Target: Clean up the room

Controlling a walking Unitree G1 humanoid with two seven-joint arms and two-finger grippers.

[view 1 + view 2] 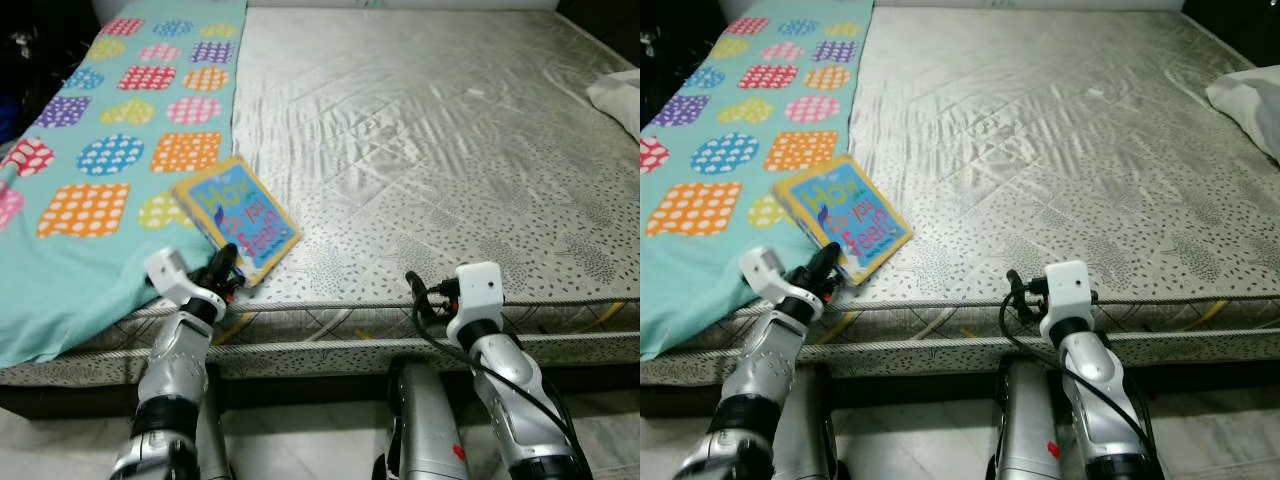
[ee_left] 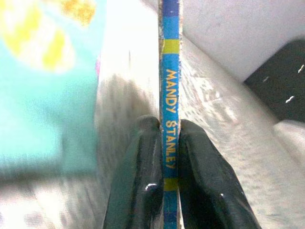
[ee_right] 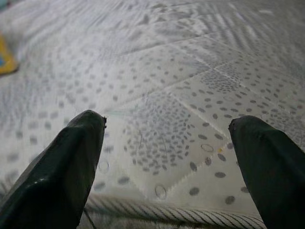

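Note:
A blue and yellow children's book is held up over the bed near its front edge, close to the teal spotted blanket. My left gripper is shut on the book's near corner. In the left wrist view both black fingers clamp the book's spine, which reads "MANDY STANLEY". My right gripper hovers open over the mattress's front edge, its fingers wide apart with nothing between them.
The silver quilted mattress fills most of the view. A white pillow sits at the far right. Below the bed's front edge are parts of my arms and a light floor. Dark items stand beyond the bed's left side.

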